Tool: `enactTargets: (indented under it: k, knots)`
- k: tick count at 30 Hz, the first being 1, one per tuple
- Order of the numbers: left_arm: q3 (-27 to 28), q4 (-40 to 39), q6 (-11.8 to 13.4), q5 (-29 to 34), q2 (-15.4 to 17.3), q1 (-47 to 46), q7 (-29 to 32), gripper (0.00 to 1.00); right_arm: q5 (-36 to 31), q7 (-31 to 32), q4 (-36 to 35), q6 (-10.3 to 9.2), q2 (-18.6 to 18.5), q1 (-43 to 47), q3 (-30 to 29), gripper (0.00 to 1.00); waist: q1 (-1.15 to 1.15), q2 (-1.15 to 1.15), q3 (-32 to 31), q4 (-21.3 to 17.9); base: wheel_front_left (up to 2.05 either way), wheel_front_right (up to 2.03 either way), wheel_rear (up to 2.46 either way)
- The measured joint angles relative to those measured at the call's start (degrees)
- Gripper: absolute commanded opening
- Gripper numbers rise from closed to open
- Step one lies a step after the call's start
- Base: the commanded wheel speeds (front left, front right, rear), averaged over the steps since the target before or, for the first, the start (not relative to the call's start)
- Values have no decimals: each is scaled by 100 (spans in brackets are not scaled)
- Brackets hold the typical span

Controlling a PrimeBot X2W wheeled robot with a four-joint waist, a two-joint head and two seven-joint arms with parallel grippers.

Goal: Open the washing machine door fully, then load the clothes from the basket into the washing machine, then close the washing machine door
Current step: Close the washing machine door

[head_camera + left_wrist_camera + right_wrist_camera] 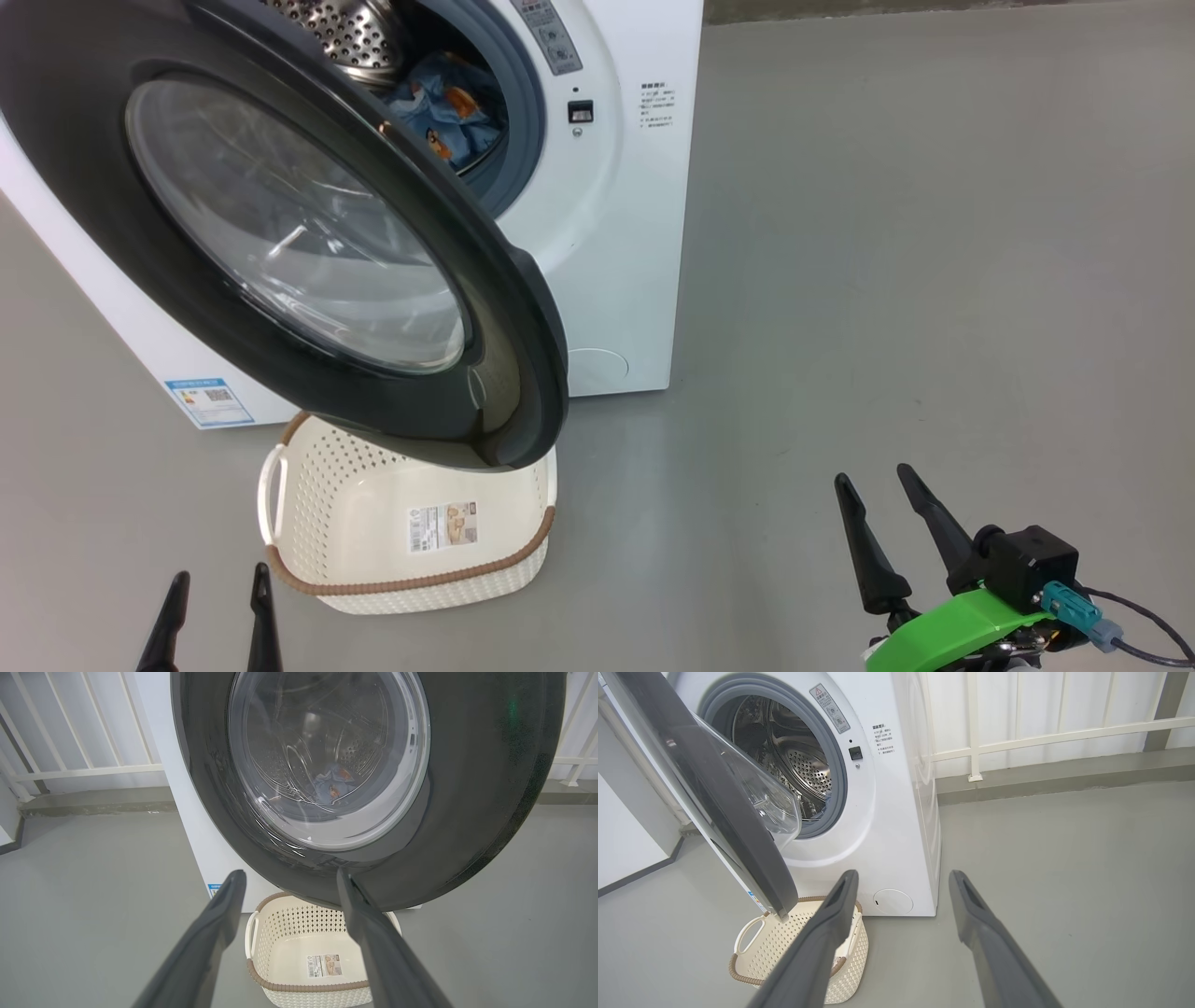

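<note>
Your left fingers (261,621), low left: spread wide, gripping nothing. Basket (411,583) just right of them on floor (887,280), apart from tips, label sticker (442,525) visible inside. Washing machine door (509,308) stands part open, lower rim overhanging basket's far end. Clothes (448,103) sit in drum (350,37) of washing machine (616,233). Your right fingers (868,546), far right: spread wide, gripping nothing, well apart from basket.

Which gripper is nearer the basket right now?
Left. The left gripper is close by the basket, just short of its left corner; the right gripper is far off to its right.
</note>
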Motion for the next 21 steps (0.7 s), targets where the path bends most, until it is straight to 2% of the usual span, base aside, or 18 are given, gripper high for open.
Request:
enactTargets:
  k: [4,5,6,7,11,16,21]
  knots:
    - [-10,-1,0,-1,-8,-5,0,100,0,0,7,0,5,0,-15,100,0,0,3,9,0,0,0]
    - [-11,-1,0,-1,-8,-9,0,100,-1,0,7,0,10,0,-34,75,0,0,3,11,0,0,0]
    - [-11,-1,0,-1,-8,-13,0,100,-1,0,5,0,12,0,-57,25,0,0,4,13,0,0,0]
    - [-12,-1,0,-2,-8,-16,0,100,-2,0,2,0,13,0,-81,0,0,0,5,15,0,0,0]
    - [-14,-1,-1,-10,-9,-22,0,100,0,0,-278,0,23,-1,-244,0,0,0,7,29,0,0,0]
    - [-20,-1,-1,-38,-9,-25,0,100,40,-1,-1298,0,25,-4,-196,0,0,0,19,66,0,0,0]
    - [-83,12,-1,-121,-10,-83,0,100,44,-3,-2215,0,2,-25,126,0,0,0,69,125,0,0,0]
